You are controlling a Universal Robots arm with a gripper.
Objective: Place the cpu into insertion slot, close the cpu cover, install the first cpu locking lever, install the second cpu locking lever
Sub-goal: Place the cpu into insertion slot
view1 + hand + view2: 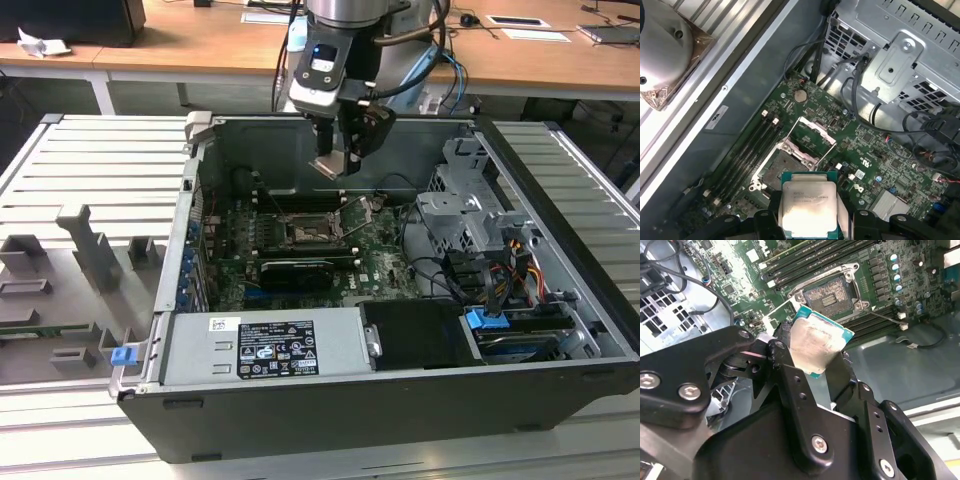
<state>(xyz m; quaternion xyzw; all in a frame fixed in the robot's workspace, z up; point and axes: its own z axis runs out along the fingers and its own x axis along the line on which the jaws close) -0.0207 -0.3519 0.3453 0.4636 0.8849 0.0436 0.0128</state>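
Black gripper (812,359) fingers (786,357) fill the foreground of both wrist views, pinching the small flat square chip with the silvery-grey top, the cpu (818,342), by two opposite edges. That edge grip makes sense: it leaves the face and underside untouched. In the first wrist view the cpu (807,202) hangs roughly level between the fingers, and the square metal-framed insertion slot (781,167) lies just beyond it on the green motherboard (880,150).

The chip is not seated yet. In the exterior view the gripper (340,160) holds it (328,167) in the air inside the open dark computer case (560,200), well above the slot (303,232).

And the thin silver-grey metal frame of the cpu cover (817,130) stands swung up at the right side of the socket, apparently so the opening lies free for the chip to come down.
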